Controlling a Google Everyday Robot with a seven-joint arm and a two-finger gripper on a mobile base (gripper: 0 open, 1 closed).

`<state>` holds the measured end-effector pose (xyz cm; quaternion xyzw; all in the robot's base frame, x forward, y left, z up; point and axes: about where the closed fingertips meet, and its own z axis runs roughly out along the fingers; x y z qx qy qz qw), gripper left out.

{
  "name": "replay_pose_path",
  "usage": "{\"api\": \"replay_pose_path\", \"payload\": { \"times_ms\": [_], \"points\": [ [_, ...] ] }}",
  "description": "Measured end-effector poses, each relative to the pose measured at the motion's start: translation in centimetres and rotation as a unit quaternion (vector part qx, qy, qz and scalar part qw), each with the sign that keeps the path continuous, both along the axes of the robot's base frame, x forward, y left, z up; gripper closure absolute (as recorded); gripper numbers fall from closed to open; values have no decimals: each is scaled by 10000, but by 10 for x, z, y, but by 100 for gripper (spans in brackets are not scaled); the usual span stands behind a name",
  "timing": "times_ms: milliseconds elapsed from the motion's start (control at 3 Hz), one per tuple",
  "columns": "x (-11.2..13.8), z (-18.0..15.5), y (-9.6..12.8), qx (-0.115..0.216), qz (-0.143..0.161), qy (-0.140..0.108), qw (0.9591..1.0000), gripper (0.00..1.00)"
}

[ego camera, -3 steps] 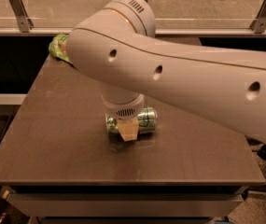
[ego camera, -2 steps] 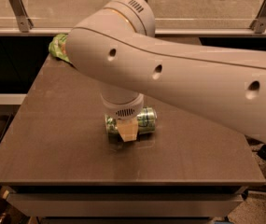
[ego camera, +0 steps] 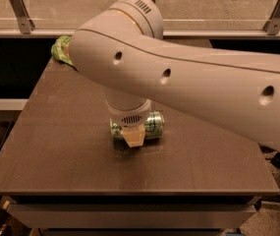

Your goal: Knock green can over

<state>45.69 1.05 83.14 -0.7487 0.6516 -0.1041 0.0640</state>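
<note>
The can [ego camera: 153,124] lies on its side mid-table [ego camera: 56,151], the gripper [ego camera: 134,136] down at its near side, wide or narrow I cannot tell, a bag [ego camera: 61,49] far left.

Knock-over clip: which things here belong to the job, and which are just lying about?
Job: green can, on its side mid-table; hand, down at the can.
Lying about: green snack bag, far left corner of the table.
</note>
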Motion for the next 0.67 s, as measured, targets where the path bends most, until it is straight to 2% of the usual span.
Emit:
{"api": "replay_pose_path", "payload": {
  "times_ms": [333, 667],
  "points": [
    [0, 1, 0, 1, 1, -10, 10000, 13],
    [-1, 1, 0, 2, 2, -20, 10000, 0]
  ]
}}
